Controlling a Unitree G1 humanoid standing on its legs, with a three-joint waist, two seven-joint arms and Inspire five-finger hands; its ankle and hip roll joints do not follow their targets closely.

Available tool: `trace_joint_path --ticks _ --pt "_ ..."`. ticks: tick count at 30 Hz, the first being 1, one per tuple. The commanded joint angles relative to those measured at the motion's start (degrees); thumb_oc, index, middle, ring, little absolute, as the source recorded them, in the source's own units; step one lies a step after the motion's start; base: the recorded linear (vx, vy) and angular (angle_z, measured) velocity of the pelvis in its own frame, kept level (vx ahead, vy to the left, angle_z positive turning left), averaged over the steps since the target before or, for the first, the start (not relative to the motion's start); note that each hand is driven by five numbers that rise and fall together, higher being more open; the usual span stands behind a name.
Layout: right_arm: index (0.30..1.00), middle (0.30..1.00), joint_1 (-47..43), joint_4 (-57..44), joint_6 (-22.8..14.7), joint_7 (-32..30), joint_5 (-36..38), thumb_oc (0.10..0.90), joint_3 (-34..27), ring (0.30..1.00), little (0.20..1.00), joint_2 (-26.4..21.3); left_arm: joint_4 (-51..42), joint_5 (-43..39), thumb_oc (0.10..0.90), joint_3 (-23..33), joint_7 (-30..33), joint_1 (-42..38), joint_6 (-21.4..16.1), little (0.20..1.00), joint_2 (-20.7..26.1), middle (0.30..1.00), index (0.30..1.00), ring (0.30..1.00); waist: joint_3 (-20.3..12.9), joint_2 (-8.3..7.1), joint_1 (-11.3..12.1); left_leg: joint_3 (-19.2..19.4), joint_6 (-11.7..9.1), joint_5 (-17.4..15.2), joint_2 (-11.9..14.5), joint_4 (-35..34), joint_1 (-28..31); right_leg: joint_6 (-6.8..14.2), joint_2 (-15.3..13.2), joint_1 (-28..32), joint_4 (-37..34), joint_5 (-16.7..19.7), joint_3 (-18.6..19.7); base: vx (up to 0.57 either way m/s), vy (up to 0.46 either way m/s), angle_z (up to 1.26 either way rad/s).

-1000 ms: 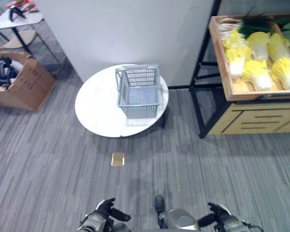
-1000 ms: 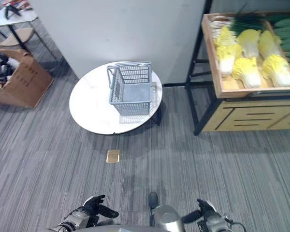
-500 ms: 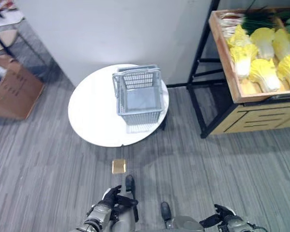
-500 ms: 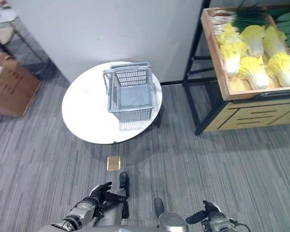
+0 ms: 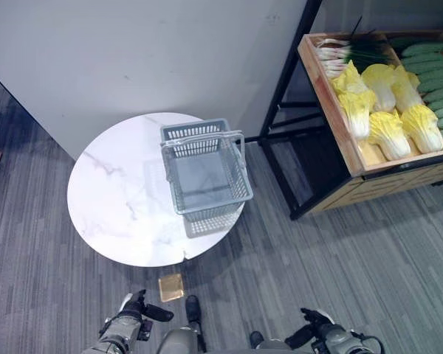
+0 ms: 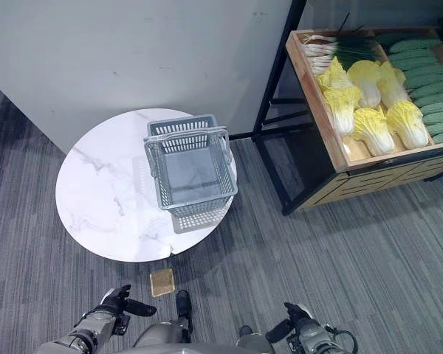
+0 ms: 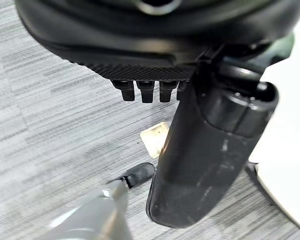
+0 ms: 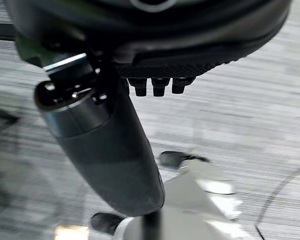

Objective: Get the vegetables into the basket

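A grey wire basket (image 5: 205, 174) is seen standing upright on a round white marbled surface (image 5: 122, 206), toward that surface's right edge and near the wall (image 5: 133, 59). Its two handles are raised above the rim, and its long axis runs from the wall toward the robot, tilted slightly. Nothing is seen inside it. To its left a wide bare stretch of the surface is left open.

The vegetables are held in a wooden crate (image 5: 340, 125) on a black-framed stand (image 5: 280, 140), well apart from the basket, to the right. Yellow cabbages (image 6: 371, 110) are laid in rows with their leafy ends toward the far side; green cucumbers (image 6: 421, 77) are stacked crosswise along the crate's right side, and spring onions (image 6: 340, 50) lie across the far end, white bulbs to the left. A strip of grey carpet (image 5: 340, 265) separates stand and surface, and a small gold floor plate (image 5: 170, 287) is set in it just before the surface's near edge.

In the eye views the left hand (image 5: 133, 313) and right hand (image 5: 314, 335) are shown low at the near edge, far from basket and crate. The wrist views add what the eye views cannot: the left hand (image 7: 145, 92) is seen with short straight fingers and the thumb extended, nothing held, the floor plate and the surface's edge beyond it; the right hand (image 8: 157, 86) is likewise relaxed and empty above the carpet.
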Motion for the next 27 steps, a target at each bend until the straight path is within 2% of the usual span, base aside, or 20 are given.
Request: trace_joint_path --ticks 1,3,6,8,10,13,14,16,23,27 --pt "1.0 1.0 0.34 -2.75 -0.58 -0.19 1.32 0.9 -1.08 1.0 1.0 -1.92 0.36 2.17 0.9 -0.19 -0.42 1.5 -0.03 1.0 -0.27 1.0 1.0 1.0 -0.81 -1.04 -0.57 -0.87 -4.19 2.06 2.02 2.7 -5.88 3.34 -3.34 0.58 6.62 14.1 -0.52 0.04 0.108 -0.18" --pt "1.0 1.0 -0.27 -3.28 -0.66 -0.28 1.61 0.9 -1.12 1.0 1.0 -2.12 0.27 2.09 0.9 -0.36 -0.52 1.08 0.05 1.0 -0.19 1.0 1.0 1.0 0.53 0.13 -1.05 -0.96 -3.61 0.98 2.09 1.95 -3.54 2.76 -2.53 -2.64 13.19 17.22 -1.86 0.02 0.134 -0.05" --pt "1.0 1.0 -0.72 -3.49 -0.65 -0.57 1.7 0.9 -0.84 1.0 1.0 -1.89 0.59 2.31 0.9 -0.6 -0.44 0.49 0.32 1.0 -0.26 1.0 1.0 1.0 2.5 1.98 -1.91 -1.46 -3.6 -0.59 3.01 1.01 0.78 1.3 -2.47 -7.83 18.34 16.95 -6.72 0.08 0.119 -0.01" --pt "1.0 1.0 -0.89 -3.62 -0.63 -0.61 1.69 0.9 -0.5 1.0 1.0 -1.7 0.88 2.27 0.9 -0.54 -0.67 0.3 0.29 1.0 -0.18 1.0 1.0 1.0 3.08 1.98 -2.94 -1.65 -4.23 -1.68 3.08 0.69 3.13 0.77 -2.97 -10.66 14.9 13.66 -9.84 0.18 0.034 -0.09" --pt "1.0 1.0 -1.13 -3.63 -0.69 -0.58 1.73 0.9 -0.22 1.0 1.0 -1.32 1.3 2.55 0.9 -0.46 -0.59 0.07 0.37 1.0 -0.27 1.0 1.0 1.0 3.76 1.47 -4.09 -2.12 -4.9 -2.28 2.65 0.32 5.27 0.85 -1.29 -14.5 6.54 11.9 -11.33 0.22 -0.017 -0.03" --pt "1.0 1.0 -1.02 -3.59 -0.79 -0.59 1.7 0.9 0.08 1.0 1.0 -1.32 1.41 2.86 0.9 -0.45 -0.6 0.14 0.26 1.0 -0.13 1.0 1.0 1.0 4.41 1.44 -5.02 -3.07 -5.0 -3.18 2.61 0.37 6.65 0.91 -0.23 -14.63 3.81 12.15 -11.18 0.13 -0.031 0.04" --pt "1.0 1.0 -0.43 -3.85 -0.92 -0.43 1.71 0.9 0.34 1.0 1.0 -1.36 1.17 3.08 0.9 -0.66 -0.75 0.13 0.24 1.0 0.16 1.0 1.0 1.0 4.07 1.28 -5.3 -4.97 -5.04 -3.39 2.55 0.84 7.04 1.13 0.69 -13.09 2.18 10.96 -8.6 0.09 -0.039 0.24" --pt "1.0 1.0 -0.33 -4.2 -0.8 -0.41 1.78 0.9 0.63 1.0 1.0 -1.58 1.2 2.93 0.9 -0.55 -0.65 0.78 0.14 1.0 -0.55 1.0 1.0 1.0 3.36 1.26 -4.76 -5.25 -5.26 -3.09 2.58 0.78 6.76 0.4 0.41 -9.89 -1.46 10.21 -9.03 0.05 -0.074 0.59" --pt "1.0 1.0 -0.17 -4.15 -0.75 -0.44 1.8 0.9 0.7 1.0 1.0 -2.15 1.5 3.32 0.9 -1.0 -0.61 1.17 0.54 1.0 -1.44 1.0 1.0 1.0 2.58 2.04 -4.28 -6.81 -6.07 -2.57 3.48 0.62 6.79 -0.93 0.96 -6.51 -3.77 8.67 -9.78 0.02 -0.092 0.2" --pt "1.0 1.0 -0.28 -8.37 -1.13 -0.74 3.24 0.9 0.61 1.0 1.0 -2.92 1.4 3.5 0.9 -0.71 -0.52 1.6 0.7 1.0 -1.35 1.0 1.0 1.0 2.13 2.47 -4.3 -7.48 -6.67 -2.46 4.09 0.5 7.52 -1.51 1.41 -4.48 -4.86 8.0 -10.21 0.04 -0.081 0.08"
